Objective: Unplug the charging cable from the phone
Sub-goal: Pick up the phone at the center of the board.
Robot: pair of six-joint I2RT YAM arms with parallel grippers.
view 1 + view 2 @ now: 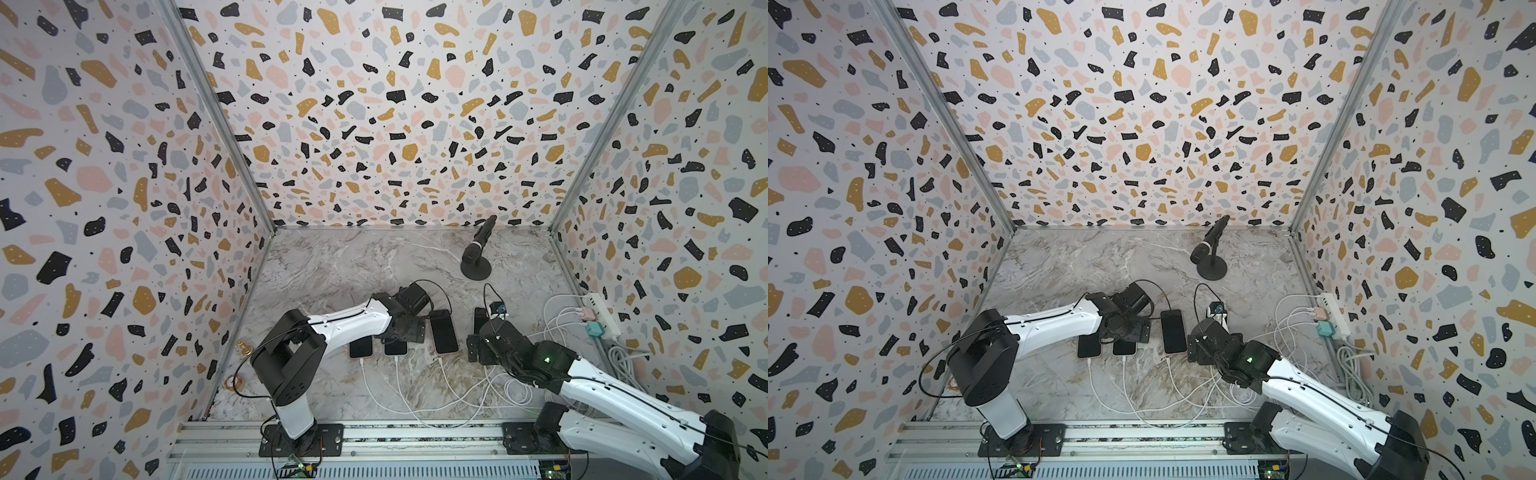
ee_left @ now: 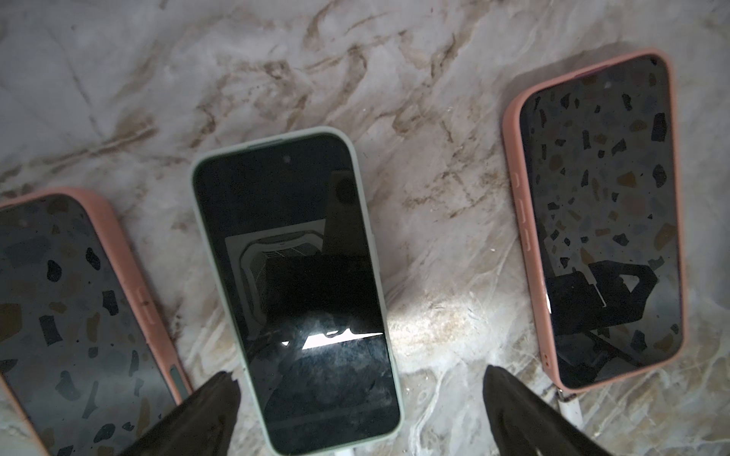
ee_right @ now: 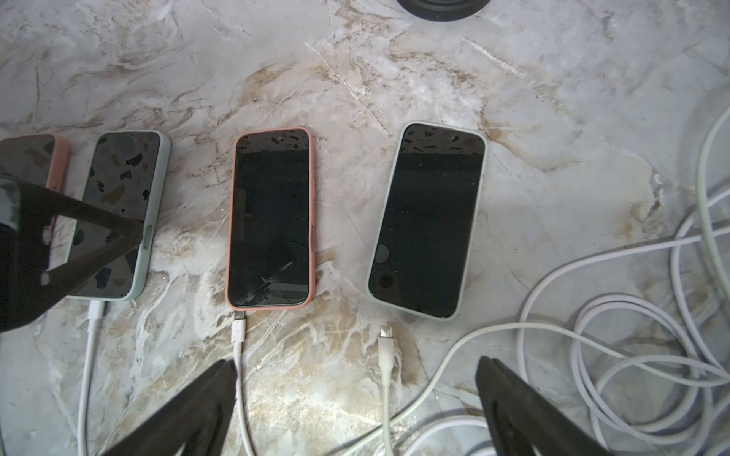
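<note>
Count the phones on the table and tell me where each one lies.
4, in a row from the robot's left: a pink phone; a green phone; a second pink phone; a second green phone, unplugged. No more seem hidden.

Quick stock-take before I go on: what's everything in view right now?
phones: four, two pink-cased, two pale green-cased, in a row on the marble table
charging cables: several, white, one plug loose beside a green-cased phone
power strip: one, white, table's right edge
microphone: one, black, on a stand at the back
left gripper: open, black, over a green-cased phone
right gripper: open, black, over the loose plug
</note>
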